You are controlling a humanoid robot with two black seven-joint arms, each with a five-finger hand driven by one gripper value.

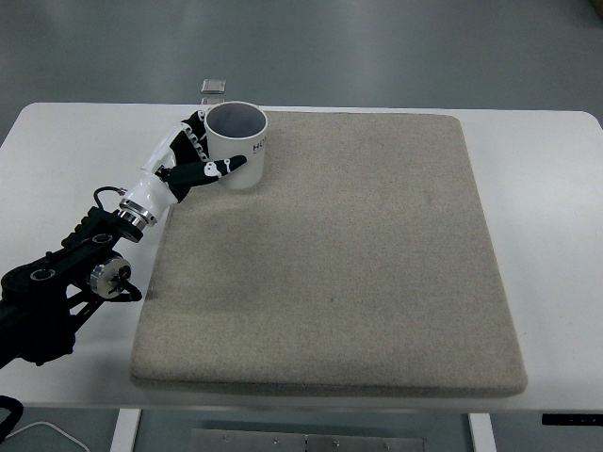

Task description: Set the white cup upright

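1. Now, you had the left hand (193,162) wrapped around the white cup (237,146), thumb across its near side and the other fingers (192,132) curled behind its left wall, so the hand was clamped on the cup.
2. You could see the cup with its mouth upward, the dark inside showing from above, and some dark lettering on its side that was too small to read.
3. You held the cup over the far left corner of the grey felt mat (330,254); whether its base touched the mat, you could not tell from this view.
4. Your left arm (66,292) came in from the lower left, crossing the bare white table (556,207) beside the mat's left edge.
5. You had the mat lying flat and covering most of the tabletop, with white margins on both sides.
6. You also had a small grey object (214,88) just beyond the table's far edge, above the cup, too small to identify.
7. Your right arm was not visible anywhere.
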